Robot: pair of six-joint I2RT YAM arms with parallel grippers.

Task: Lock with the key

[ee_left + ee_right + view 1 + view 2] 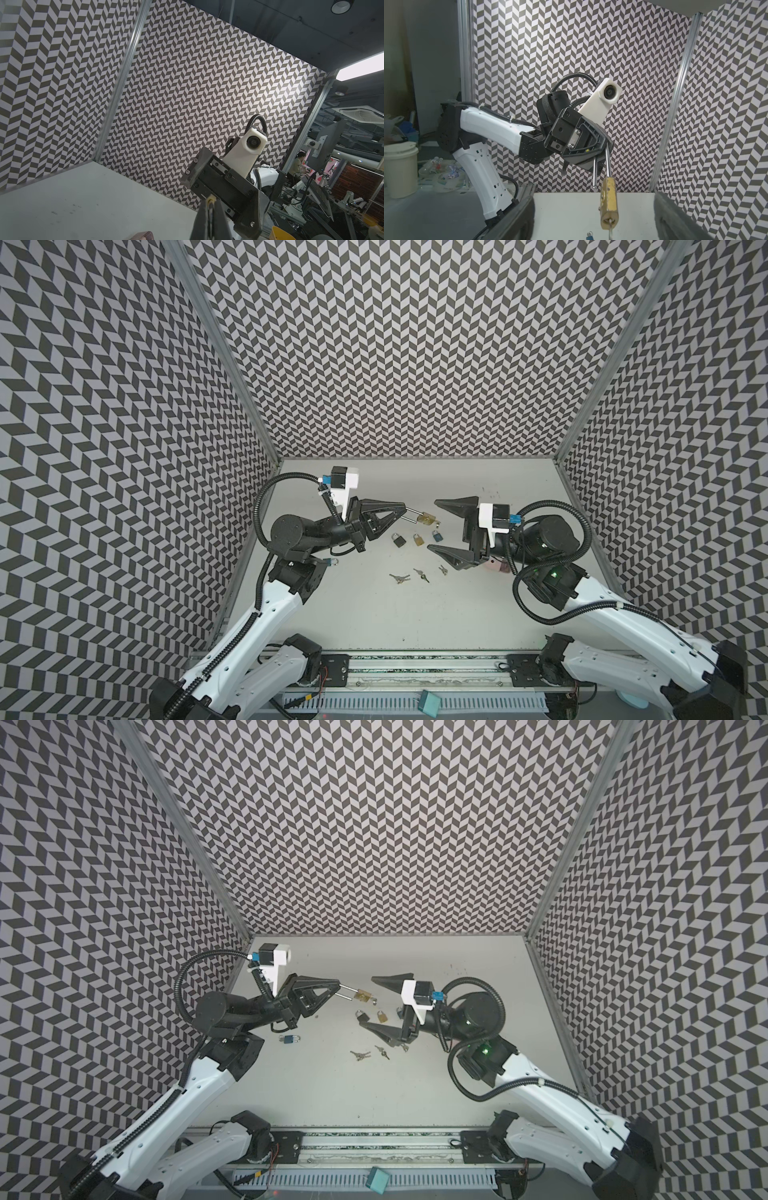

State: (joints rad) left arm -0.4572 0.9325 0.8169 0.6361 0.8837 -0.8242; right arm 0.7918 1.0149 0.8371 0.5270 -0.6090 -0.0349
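Above mid-table, left of centre: left gripper, black ribbed plastic, jaws fully closed on the long polished steel shackle of a brass padlock. The lock is held off the table. Its body is a rectangular yellow-metal block with small pin holes along one narrow side. Right wrist view: one shackle leg enters the body and the other ends free beside it, so the shackle stands open. A thin silver piece projects from the keyway end, apparently a key seen edge-on; cannot confirm.

Right gripper: tapered black fingers spread wide, holding nothing, facing the lock but apart from it.

On the matte pale-grey surface beneath, in a row: dark padlock, small brass padlock, blue padlock. Nearer the arm bases lie loose silver key sets. A pink block is mostly hidden under the right arm. A second blue padlock lies below the left wrist. Chevron-print walls close three sides.
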